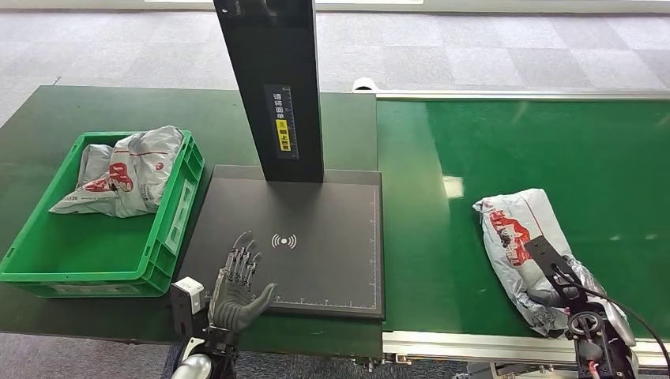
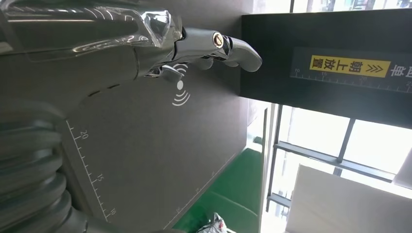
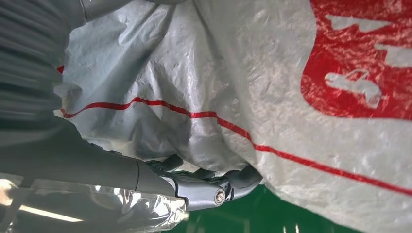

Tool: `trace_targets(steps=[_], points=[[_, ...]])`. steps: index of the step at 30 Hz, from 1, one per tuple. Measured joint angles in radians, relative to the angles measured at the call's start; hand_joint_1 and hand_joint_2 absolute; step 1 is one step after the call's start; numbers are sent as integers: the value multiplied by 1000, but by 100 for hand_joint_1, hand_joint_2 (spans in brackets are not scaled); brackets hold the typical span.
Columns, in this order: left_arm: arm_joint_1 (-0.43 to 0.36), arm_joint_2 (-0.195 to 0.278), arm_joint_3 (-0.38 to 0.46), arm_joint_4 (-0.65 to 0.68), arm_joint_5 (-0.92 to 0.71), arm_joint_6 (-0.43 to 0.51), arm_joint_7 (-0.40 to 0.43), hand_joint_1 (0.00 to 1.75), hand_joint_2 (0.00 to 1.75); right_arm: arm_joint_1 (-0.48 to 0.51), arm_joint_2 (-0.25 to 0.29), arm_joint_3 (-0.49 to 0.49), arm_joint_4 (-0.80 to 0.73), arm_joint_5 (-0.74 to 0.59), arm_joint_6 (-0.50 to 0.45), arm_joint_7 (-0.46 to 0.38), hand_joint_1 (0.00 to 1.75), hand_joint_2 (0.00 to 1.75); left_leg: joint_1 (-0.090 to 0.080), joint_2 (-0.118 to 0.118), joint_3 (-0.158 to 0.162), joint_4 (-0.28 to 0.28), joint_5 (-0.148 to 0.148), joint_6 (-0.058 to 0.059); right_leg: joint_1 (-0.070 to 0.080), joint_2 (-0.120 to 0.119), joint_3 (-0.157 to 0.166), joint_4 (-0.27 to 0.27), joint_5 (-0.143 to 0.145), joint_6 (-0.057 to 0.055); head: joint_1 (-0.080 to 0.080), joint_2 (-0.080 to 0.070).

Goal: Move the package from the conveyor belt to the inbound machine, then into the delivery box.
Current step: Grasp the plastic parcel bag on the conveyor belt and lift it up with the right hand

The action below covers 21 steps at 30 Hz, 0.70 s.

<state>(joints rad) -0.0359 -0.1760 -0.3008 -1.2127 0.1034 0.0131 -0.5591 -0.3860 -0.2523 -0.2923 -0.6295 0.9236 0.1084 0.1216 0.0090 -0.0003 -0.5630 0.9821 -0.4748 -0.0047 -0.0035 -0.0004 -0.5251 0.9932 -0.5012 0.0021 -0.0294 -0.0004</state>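
A grey and red plastic package (image 1: 521,241) is lying on the green conveyor belt (image 1: 616,158), to the right of the black inbound machine (image 1: 316,237). The robot's right hand (image 1: 562,284) is resting on the package's near end; in the right wrist view its fingers (image 3: 214,179) are curling under the crinkled wrap, so it appears to be gripping the package, though the package does not look lifted off the belt yet.

The left hand (image 1: 237,288) is hovering over the near left corner of the inbound machine's flat plate, fingers spread wide and holding nothing. The machine's upright black column (image 1: 272,87) is standing at the far edge of the plate.

To the left of the machine, a green delivery box (image 1: 170,229) is sitting on the dark worktop (image 1: 47,118), with other grey and red packages (image 1: 126,174) lying inside.

Judging by this, the task is at its first stage: the pick from the belt is under way, while placing on the machine and dropping into the box are both left to do.
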Motion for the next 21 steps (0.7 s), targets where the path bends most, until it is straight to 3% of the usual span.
trace_targets(steps=[1, 6, 12, 16, 19, 21], points=[[1, 0, 0, 0, 0, 2, 1, 0, 175, -2, -4, 13, 2, 6, 7, 6, 175, 175, 0, 0, 0, 0, 0, 0, 0, 0, 0, 0, 0, 0, 0, 0], [9, 4, 0, 0, 4, 24, -2, 0, 175, -14, -8, 62, 7, 18, -5, 10, 175, 175, 0, 0, 0, 0, 0, 0, 0, 0, 0, 0, 0, 0, 0, 0], [32, 12, 0, -18, 17, 50, -10, 0, 175, -27, 2, 103, -17, -28, -44, -67, 175, 175, 0, 0, 0, 0, 0, 0, 0, 0, 0, 0, 0, 0, 0, 0], [37, 15, 1, -26, 19, 51, -10, 0, 175, -30, 7, 113, -28, -36, -48, -76, 175, 175, 0, 0, 0, 0, 0, 0, 0, 0, 0, 0, 0, 0, -1, 0], [50, 20, 1, -41, 20, 65, -19, 0, 175, -28, 23, 125, -67, -92, -103, -169, 175, 175, 0, 0, -1, 0, 0, 0, 0, 0, 0, 1, 0, 0, 0, 0], [63, 22, 1, -59, 20, 77, -32, 0, 175, -12, 45, 130, -144, -168, -212, -289, 175, 175, 0, 0, -1, 0, 0, 0, 0, 0, -1, 1, 0, 0, 0, 0]])
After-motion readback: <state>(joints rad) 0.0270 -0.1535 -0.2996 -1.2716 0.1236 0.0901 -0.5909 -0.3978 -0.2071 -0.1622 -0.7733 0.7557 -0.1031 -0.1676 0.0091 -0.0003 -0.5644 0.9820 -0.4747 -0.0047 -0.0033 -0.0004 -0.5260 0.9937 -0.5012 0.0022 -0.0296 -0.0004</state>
